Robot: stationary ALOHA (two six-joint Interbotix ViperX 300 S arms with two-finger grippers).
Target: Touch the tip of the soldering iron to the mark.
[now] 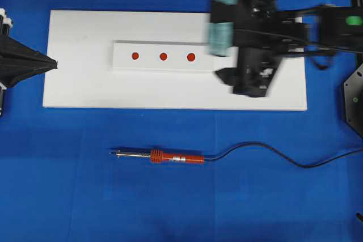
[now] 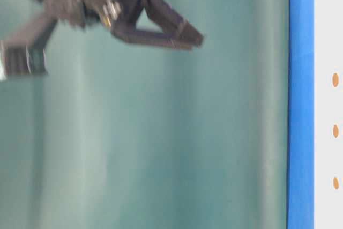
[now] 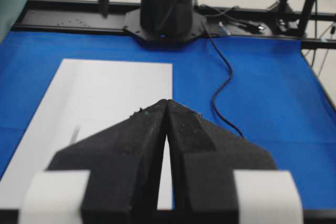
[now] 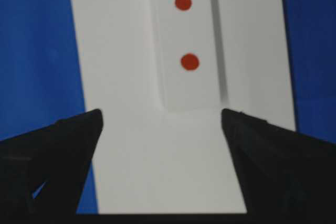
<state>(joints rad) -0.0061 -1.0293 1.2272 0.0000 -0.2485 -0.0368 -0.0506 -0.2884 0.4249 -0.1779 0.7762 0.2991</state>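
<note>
The soldering iron (image 1: 170, 156) lies flat on the blue counter (image 1: 68, 196), near side of the white board (image 1: 79, 89), tip pointing left. Over the board's right end, the right tool (image 4: 163, 145) hangs spread, holding nothing. The left tool (image 3: 167, 109) sits pressed together at the left edge.

The cloth (image 1: 170, 208) was solid blue. On it lay a plain white board (image 1: 85, 89) carrying a white strip (image 1: 153, 56) marked with three red dots (image 1: 163, 56) in a row. The iron (image 1: 164, 156) had a red-orange handle with a silvery band, a silver shaft and a black cord (image 1: 272, 154). Both grippers were black, the right gripper (image 1: 227, 55) with teal pads.
</note>
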